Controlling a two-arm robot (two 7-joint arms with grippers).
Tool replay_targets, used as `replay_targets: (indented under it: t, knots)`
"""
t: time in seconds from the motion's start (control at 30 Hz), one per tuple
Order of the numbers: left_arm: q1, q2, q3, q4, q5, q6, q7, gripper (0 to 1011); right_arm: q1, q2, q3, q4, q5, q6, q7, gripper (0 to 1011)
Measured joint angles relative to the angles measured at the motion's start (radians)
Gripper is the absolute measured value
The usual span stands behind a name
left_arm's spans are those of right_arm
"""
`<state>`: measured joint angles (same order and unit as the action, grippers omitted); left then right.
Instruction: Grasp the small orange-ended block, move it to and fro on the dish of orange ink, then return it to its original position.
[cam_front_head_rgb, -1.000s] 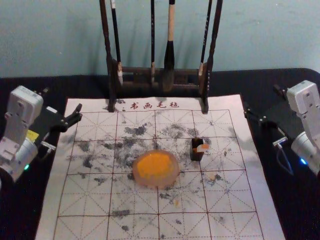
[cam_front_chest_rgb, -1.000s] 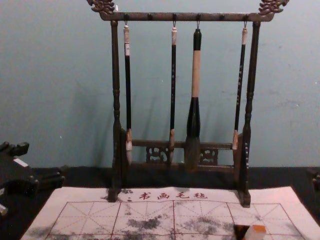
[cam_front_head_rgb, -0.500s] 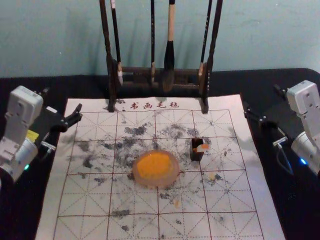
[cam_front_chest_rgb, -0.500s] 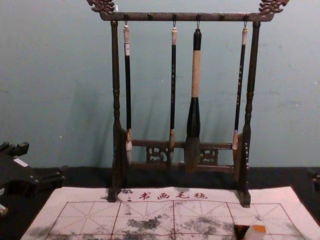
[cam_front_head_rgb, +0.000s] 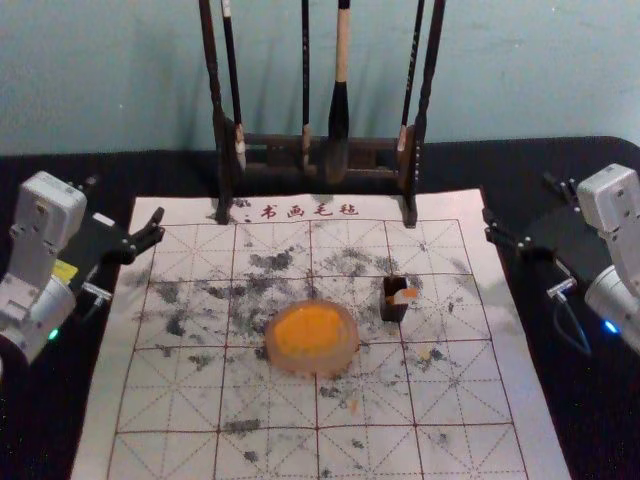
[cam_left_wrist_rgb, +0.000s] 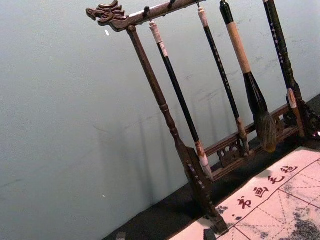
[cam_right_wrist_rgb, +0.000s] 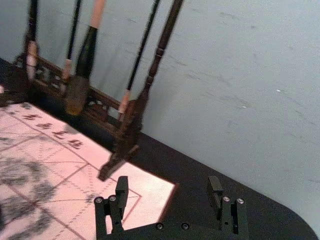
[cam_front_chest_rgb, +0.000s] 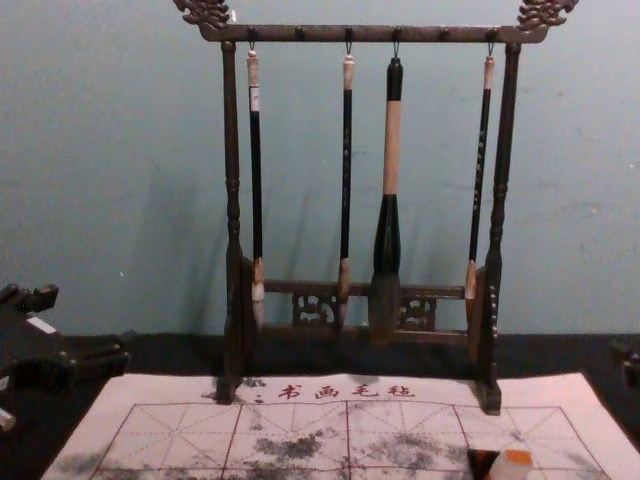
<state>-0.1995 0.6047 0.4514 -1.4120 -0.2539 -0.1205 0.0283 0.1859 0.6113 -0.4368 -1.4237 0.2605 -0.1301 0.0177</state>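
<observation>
the small orange-ended block (cam_front_head_rgb: 406, 297) is at the black stand (cam_front_head_rgb: 394, 312), leftward of the right pincer (cam_right_wrist_rgb: 167, 180) and apparently nearer the robot (long axis indeterminate). the right pincer is spread, empty and nearer; approach should run inward. the left pincer (cam_left_wrist_rgb: 165, 235), also spread, is parked far left. the dish (cam_front_head_rgb: 341, 361), containing orange ink (cam_front_head_rgb: 307, 330), lies left of the block.

Four brushes (cam_front_chest_rgb: 392, 150) hang on a rack (cam_front_chest_rgb: 370, 34) touching the mat (cam_front_head_rgb: 475, 395).
</observation>
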Motion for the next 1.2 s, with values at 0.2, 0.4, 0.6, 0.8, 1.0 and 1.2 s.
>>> replay_targets:
  t: [0.2,0.4,0.6,0.8,1.0,1.2]
  knots:
    - [0.0,0.0,0.0,0.0,0.0,0.0,0.0,1001,-0.031,0.03,0.014,-0.033,0.033,-0.023,0.091,1000]
    - [0.0,0.0,0.0,0.0,0.0,0.0,0.0,1001,-0.066,0.089,0.013,-0.058,0.087,-0.082,0.273,1000]
    - [0.0,0.0,0.0,0.0,0.0,0.0,0.0,1001,-0.063,0.117,-0.002,-0.036,0.132,-0.138,0.435,1000]
    - [0.0,0.0,0.0,0.0,0.0,0.0,0.0,1001,-0.026,0.116,-0.029,0.018,0.149,-0.177,0.582,1000]
    - [0.0,0.0,0.0,0.0,0.0,0.0,0.0,1001,0.038,0.081,-0.062,0.08,0.121,-0.196,0.676,1000]
    - [0.0,0.0,0.0,0.0,0.0,0.0,0.0,1001,0.087,0.048,-0.085,0.123,0.056,-0.22,0.7,1000]
